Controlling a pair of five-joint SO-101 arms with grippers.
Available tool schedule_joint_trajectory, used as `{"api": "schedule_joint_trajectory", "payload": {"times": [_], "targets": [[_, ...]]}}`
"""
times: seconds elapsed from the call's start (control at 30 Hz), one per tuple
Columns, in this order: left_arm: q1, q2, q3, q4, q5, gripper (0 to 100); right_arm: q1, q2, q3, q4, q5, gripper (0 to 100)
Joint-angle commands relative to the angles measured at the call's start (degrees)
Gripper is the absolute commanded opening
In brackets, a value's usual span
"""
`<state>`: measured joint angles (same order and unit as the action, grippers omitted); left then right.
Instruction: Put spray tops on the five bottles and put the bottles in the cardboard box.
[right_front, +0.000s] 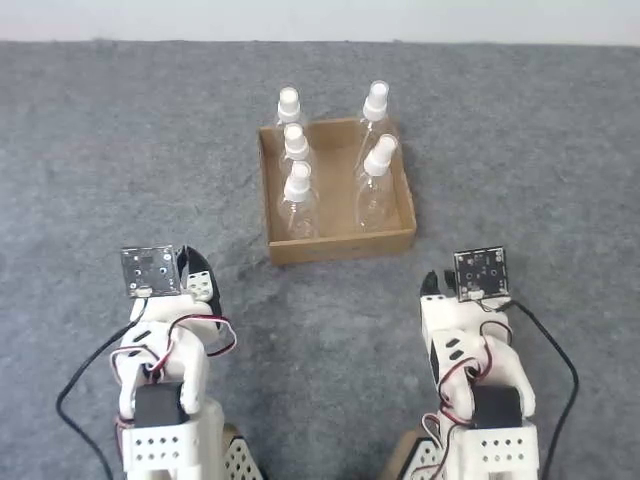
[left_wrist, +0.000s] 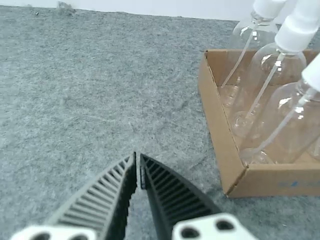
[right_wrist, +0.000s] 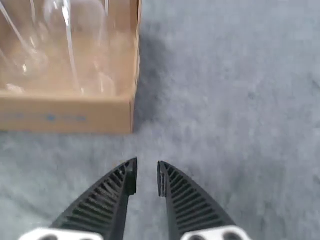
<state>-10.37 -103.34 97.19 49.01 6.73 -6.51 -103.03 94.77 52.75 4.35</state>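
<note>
Bottles (right_front: 299, 200): all five are standing upright inside the cardboard box (right_front: 340, 243), each with a white spray top (right_front: 289, 100) on it. The box sits mid-table, toward the far side, on the grey carpet-like surface (right_front: 120, 150).

Going left to right: the left arm is parked at the near edge, with its left gripper (left_wrist: 138, 162) pointing out over the carpet. The fingers are pretty much pressed together, just a hairline between the tips, and nothing is in them. It sits off the box's near left corner and isn't touching it.

Then the box itself. There are three bottles in a row down its left side and two down its right. They're clear plastic, and you can see the dip tubes inside them.

The right arm is also at the near edge. The right gripper (right_wrist: 146, 175) hangs over bare carpet just off the box's near right corner, clear of the cardboard. Its fingers are a little apart, with a slim gap between the tips, and it's gripping nothing.
</note>
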Motion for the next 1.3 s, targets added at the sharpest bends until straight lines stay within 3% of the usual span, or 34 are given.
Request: {"api": "schedule_joint_trajectory", "payload": {"times": [0.0, 0.33, 0.5, 0.77, 1.27], "targets": [[-0.26, -0.79, -0.66, -0.18, -0.44, 1, 0.66, -0.57, 1.67, 5.41, 0.53, 0.7], [-0.26, -0.79, -0.66, 0.09, -0.44, 1, 0.66, -0.57, 1.67, 22.11, 0.97, 0.7], [-0.26, -0.7, -0.66, 0.88, -0.35, 1, 1.19, -0.84, 1.67, 22.37, 0.62, 0.7], [0.7, -0.79, -0.66, 13.1, -0.44, 1, 0.92, -0.92, 1.67, 22.37, 0.88, 0.7], [1.67, -0.97, -0.66, 23.47, -0.09, 1, 0.92, -0.92, 1.67, 22.37, 0.88, 0.7]]}}
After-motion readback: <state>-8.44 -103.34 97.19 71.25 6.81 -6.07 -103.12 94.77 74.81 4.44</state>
